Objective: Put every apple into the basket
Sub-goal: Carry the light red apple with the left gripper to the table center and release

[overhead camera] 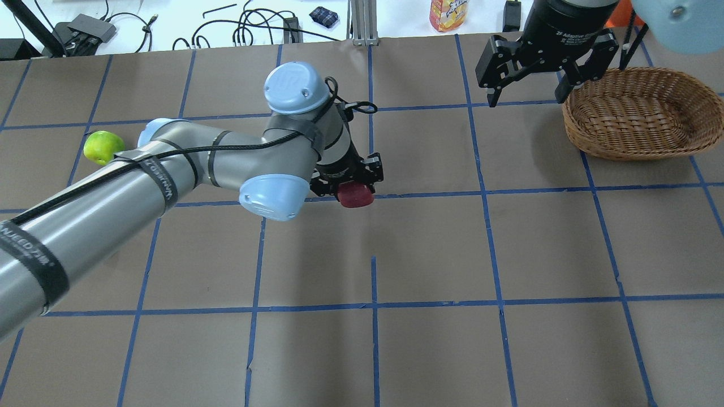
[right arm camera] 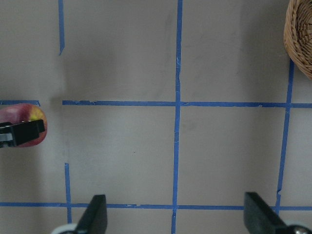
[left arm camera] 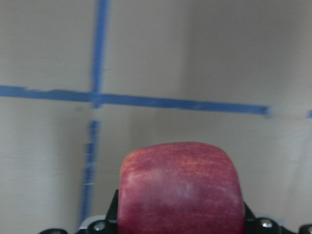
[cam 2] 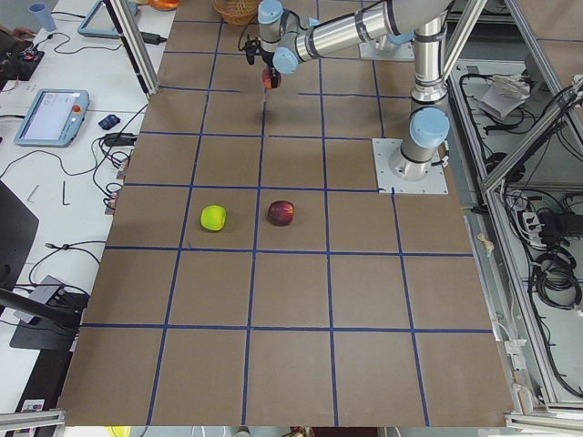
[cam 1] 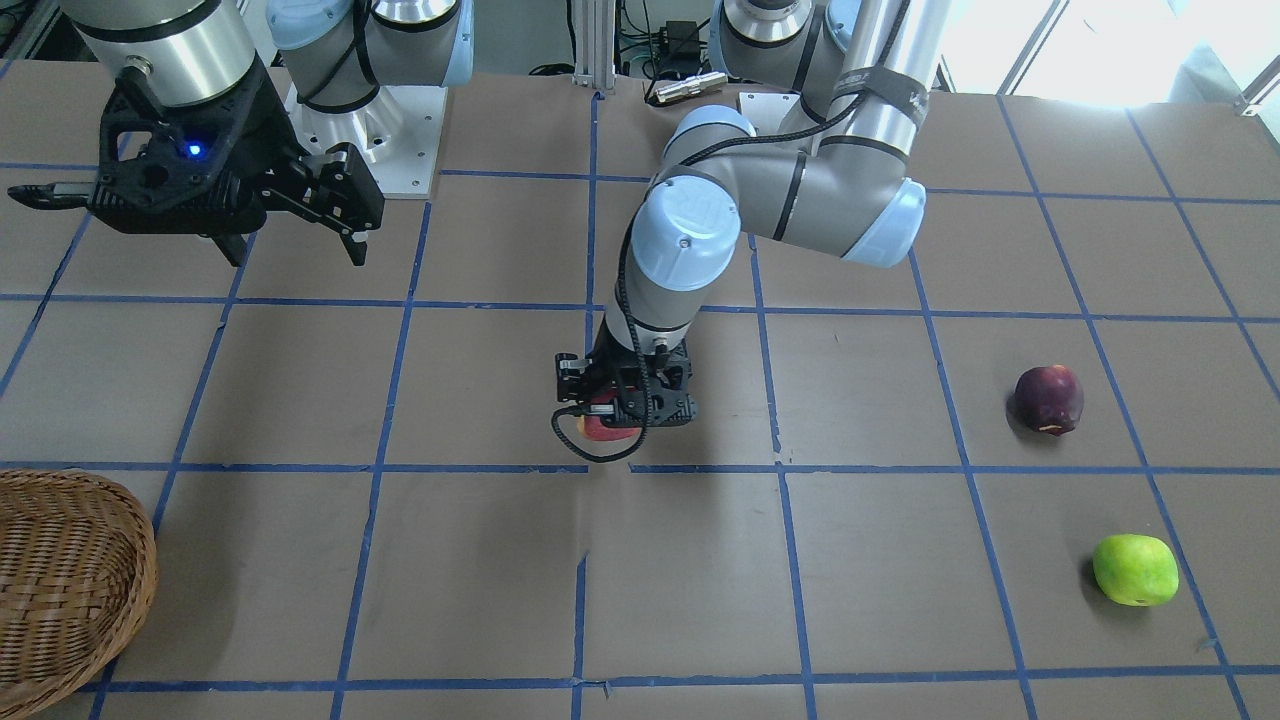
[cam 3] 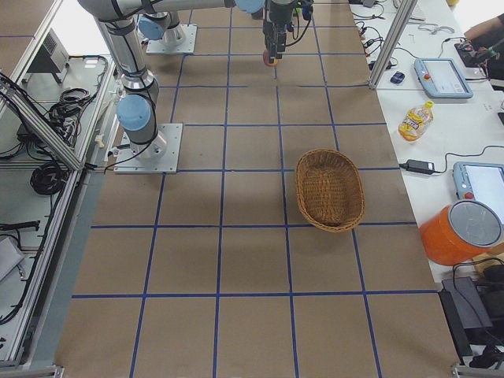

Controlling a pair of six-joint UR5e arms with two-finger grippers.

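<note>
1. Basket (overhead camera: 633,151) shows only bare wicker inside.
2. Left claw (overhead camera: 354,191) pinches red apple (left arm camera: 181,187), well apart from basket.
3. Right claw (overhead camera: 527,100), spread, hangs beside basket.
4. Maroon apple (cam 1: 1048,398) and green apple (cam 1: 1135,569) lie farther off on tabletop (overhead camera: 430,249).

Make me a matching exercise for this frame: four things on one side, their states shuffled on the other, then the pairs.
1 red apple
2 green apple
3 basket
4 right gripper

A open, in the air
B wicker, nothing inside it
C lying on the table
D clamped in the left gripper

Pairs: 1-D, 2-C, 3-B, 4-A
</note>
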